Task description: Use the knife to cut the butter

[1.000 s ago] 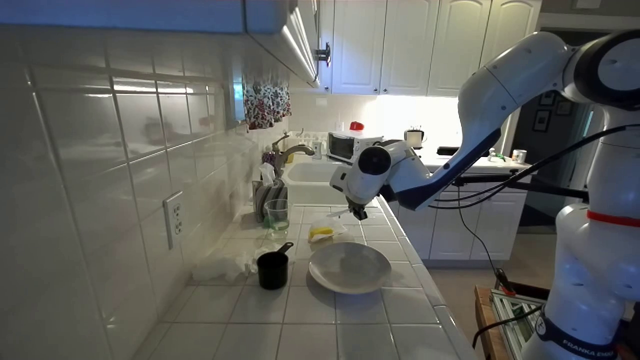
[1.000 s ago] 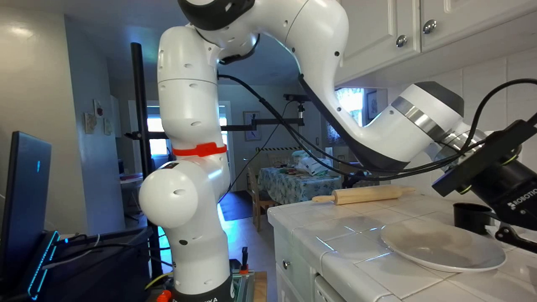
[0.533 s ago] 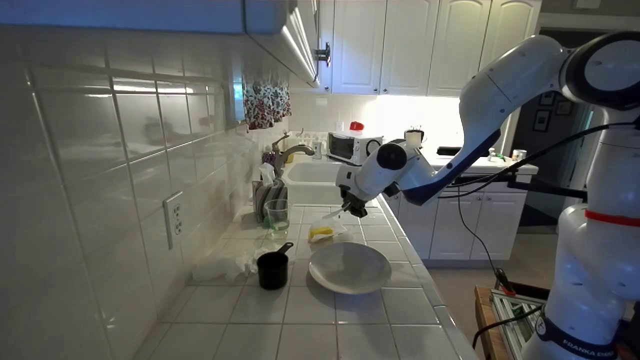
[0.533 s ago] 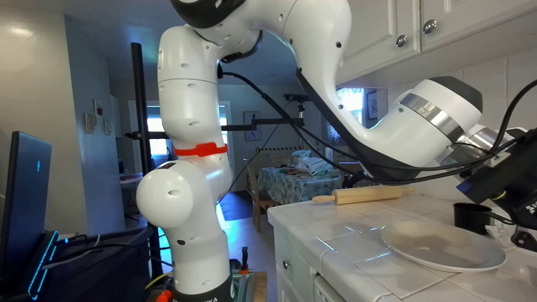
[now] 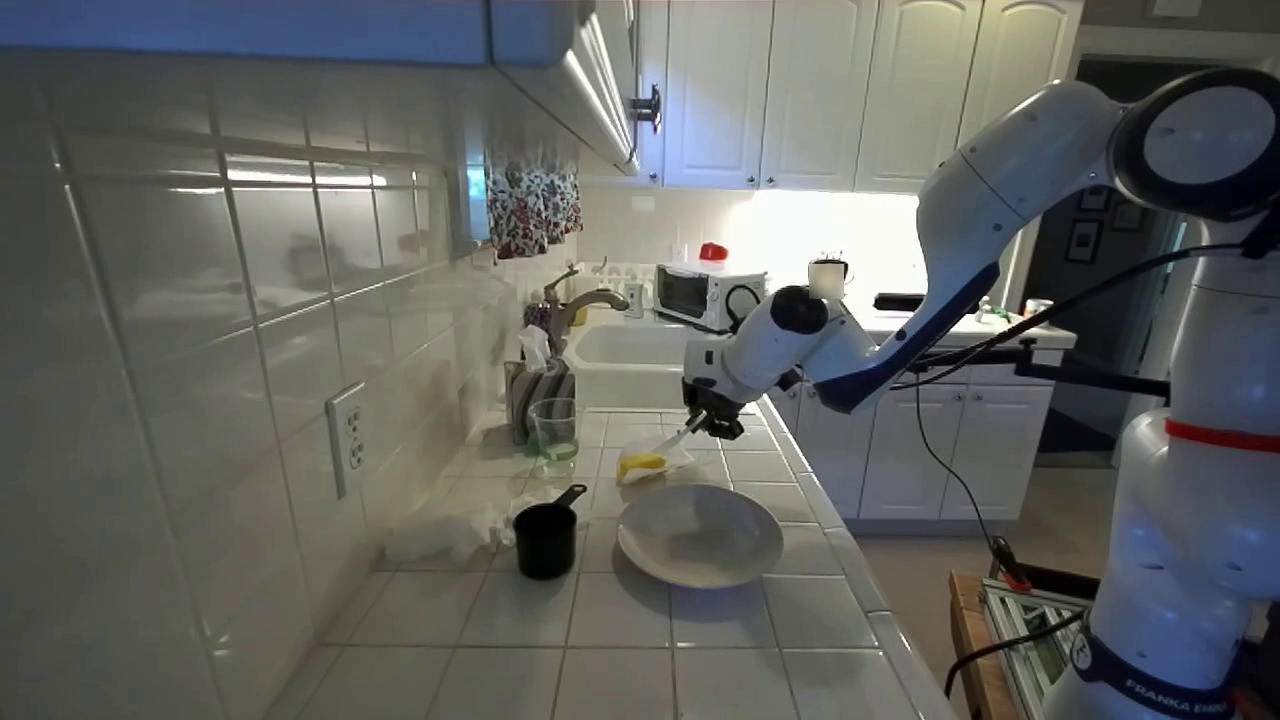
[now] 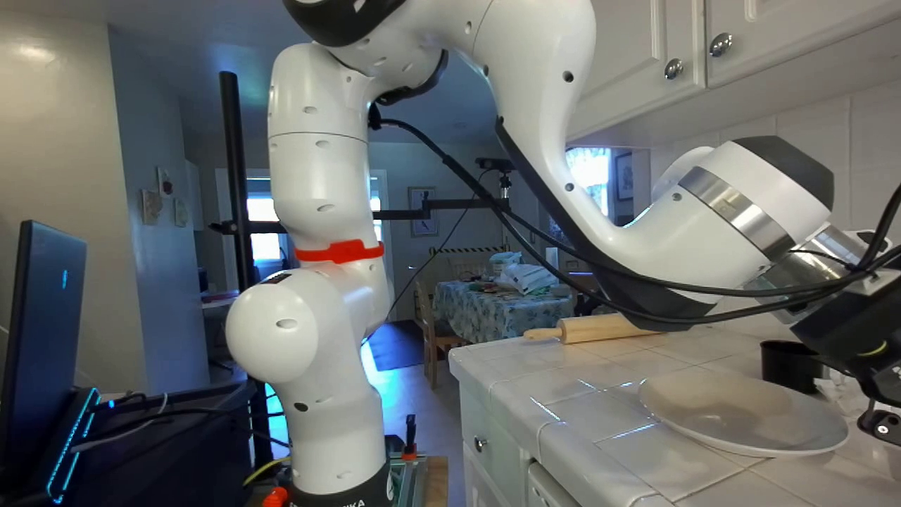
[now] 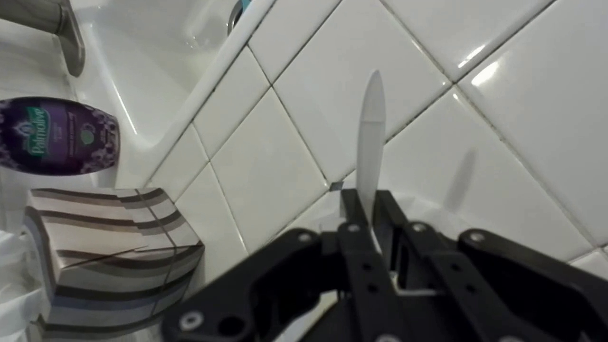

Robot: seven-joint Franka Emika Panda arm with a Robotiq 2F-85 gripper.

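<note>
Wrist view — jaws clamped on a thin white knife (image 7: 371, 137). Press too hard and it might twist before cutting the butter (image 5: 639, 464).

Dim foreground, overexposed far wall (image 5: 835, 225), glare on tiles (image 7: 541, 109)

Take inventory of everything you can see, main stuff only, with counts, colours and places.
plate: one, white, on the tiled counter
butter: one, yellow, between plate and sink
plastic knife: one, whitish, held over the counter
measuring cup: one, black, beside the plate
crumpled wrap: count unclear, whitish, near the measuring cup
tissue box: one, grey-striped, near the sink
tumbler: one, clear and greenish, near the tissue box
Palmolive bottle: one, purple, by the sink
faucet: one, metallic, at the sink
rolling pin: one, tan, on the counter
Franka arm: one, white and black, beside the counter
fingers: two, black, closed on the knife
</note>
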